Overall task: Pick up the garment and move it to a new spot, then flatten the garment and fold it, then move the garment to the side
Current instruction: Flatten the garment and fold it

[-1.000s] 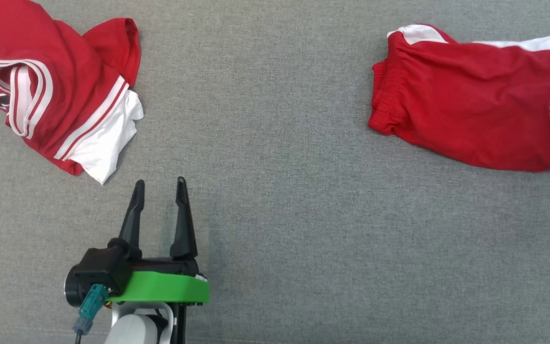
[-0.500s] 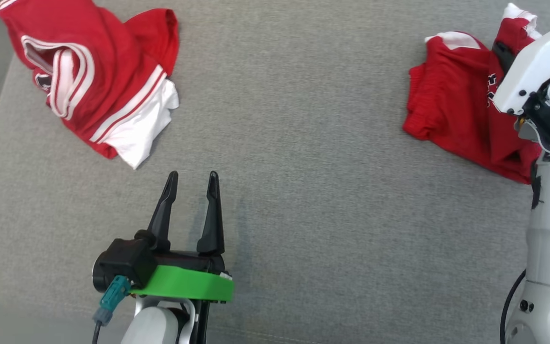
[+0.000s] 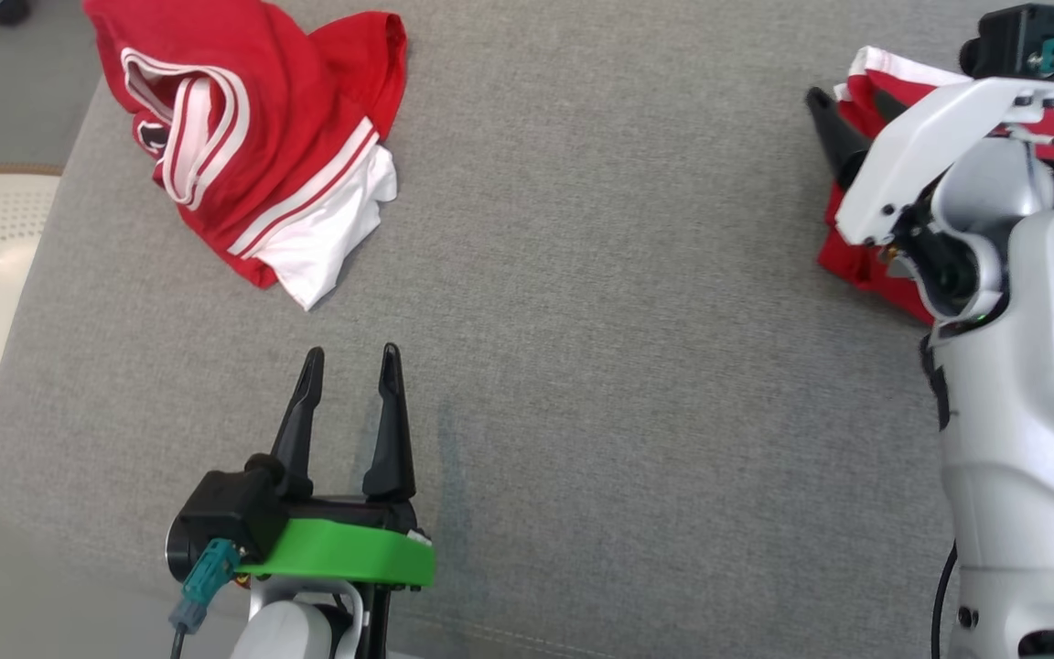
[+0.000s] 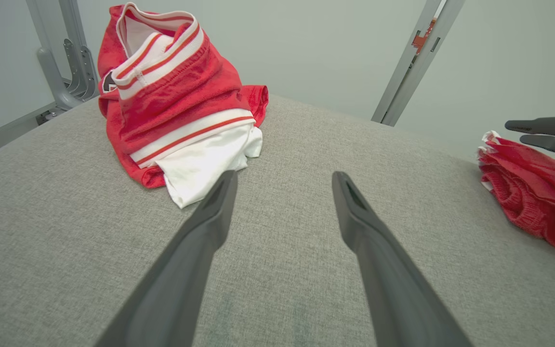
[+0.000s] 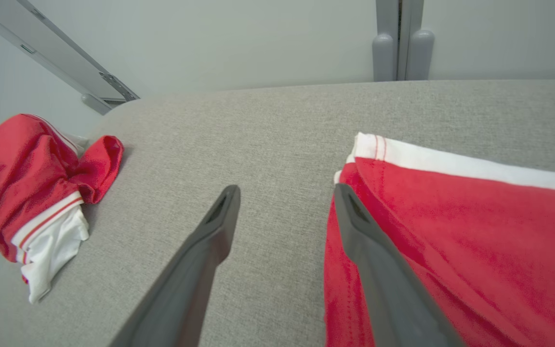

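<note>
Right wrist view gives the best look at the red shorts (image 5: 451, 231): they lie on the right side of the grey padded surface (image 5: 258, 120), towards its far edge, with a white band (image 5: 451, 164) along the far side. It looks like thin, soft knit, light and floppy. My guess is it will sag and fall out of its layers if lifted by one corner. It should not slip much on that nubby cover, so dragging would likely rumple it. The best hold, I'd say, is a pinch through all the layers at the near left edge or at the thicker gathered waistband, low against the cushion.

The right gripper (image 5: 287, 190) hangs at that left edge with its jaws spread wide. One finger is over the red cloth and the other over bare grey, and nothing is pinched. I can't tell whether the finger over the cloth actually touches it.

Well apart, near the middle left, the left gripper (image 3: 351, 352) rests with its jaws spread too, empty and pointing away from the robot. Beyond it, at the far left, sits a crumpled red-and-white top (image 3: 252, 156), heaped and unflattened.
</note>
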